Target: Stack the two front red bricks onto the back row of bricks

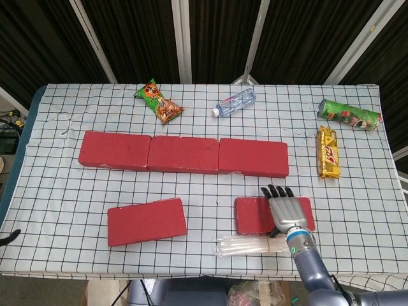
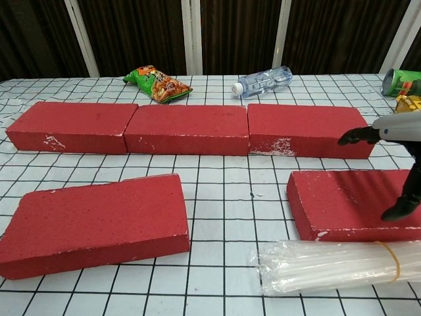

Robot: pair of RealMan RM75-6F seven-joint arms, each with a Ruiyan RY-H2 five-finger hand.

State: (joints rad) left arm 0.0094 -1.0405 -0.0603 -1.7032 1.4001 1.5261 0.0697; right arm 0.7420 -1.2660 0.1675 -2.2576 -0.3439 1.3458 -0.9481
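The back row of three red bricks (image 1: 185, 154) (image 2: 187, 128) lies end to end across the middle of the table. The front left brick (image 1: 146, 221) (image 2: 95, 220) lies slightly askew with nothing on it. My right hand (image 1: 288, 211) (image 2: 398, 131) hovers over the right half of the front right brick (image 1: 252, 215) (image 2: 342, 201), fingers spread and pointing toward the back row, thumb hanging down near the brick's top. It holds nothing. Of my left hand only a dark curved tip (image 1: 7, 237) shows at the table's left edge.
A clear bag of straws (image 1: 255, 245) (image 2: 329, 263) lies just in front of the front right brick. At the back lie a green snack bag (image 1: 159, 102), a water bottle (image 1: 234, 103) and a green can (image 1: 349, 115). A yellow packet (image 1: 328, 152) lies on the right.
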